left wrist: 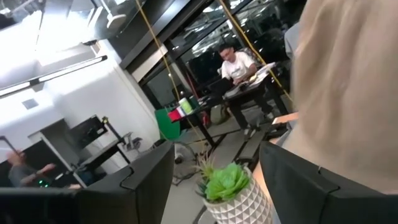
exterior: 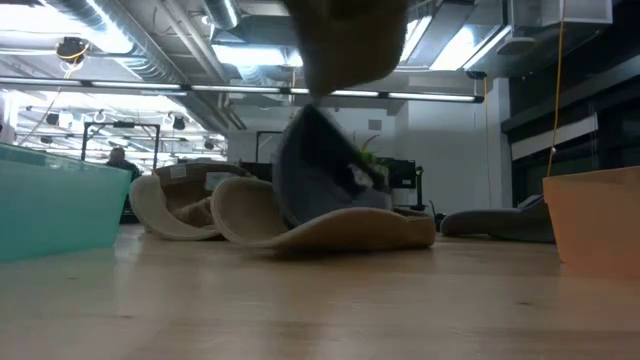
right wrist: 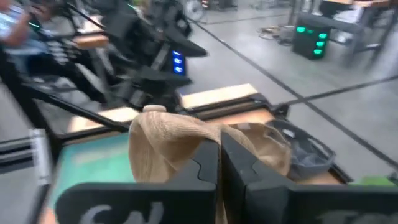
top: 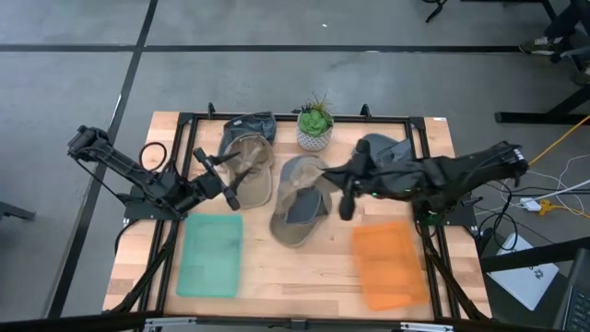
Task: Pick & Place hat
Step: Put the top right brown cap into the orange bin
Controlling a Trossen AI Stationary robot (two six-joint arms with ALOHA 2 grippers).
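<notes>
A tan hat is raised over the table's middle, my right gripper (top: 343, 192) shut on it. In the low view the hat (exterior: 320, 160) hangs from above clear of the table. A second tan hat (top: 251, 175) lies open side up to its left. My left gripper (top: 221, 181) stands part open high above that hat. In the left wrist view the left gripper (left wrist: 211, 155) frames the plant, and tan cloth (left wrist: 348, 81) fills the space past one finger. My right gripper pinches the tan hat's upper edge (right wrist: 198, 138) between its two shut fingers, coming nearly level from the table's right side. The cloth drapes over and past the fingertips. The hat hangs below the hold clear of the table. My left gripper stands close to tan cloth; I cannot tell whether it touches.
A green bin (top: 210, 254) stands near left and an orange bin (top: 387, 266) near right. A potted plant (top: 315, 124) and a grey hat (top: 251, 124) sit at the far edge. A dark grey hat (top: 387, 149) lies under the right arm. A black frame (top: 184, 138) edges the table.
</notes>
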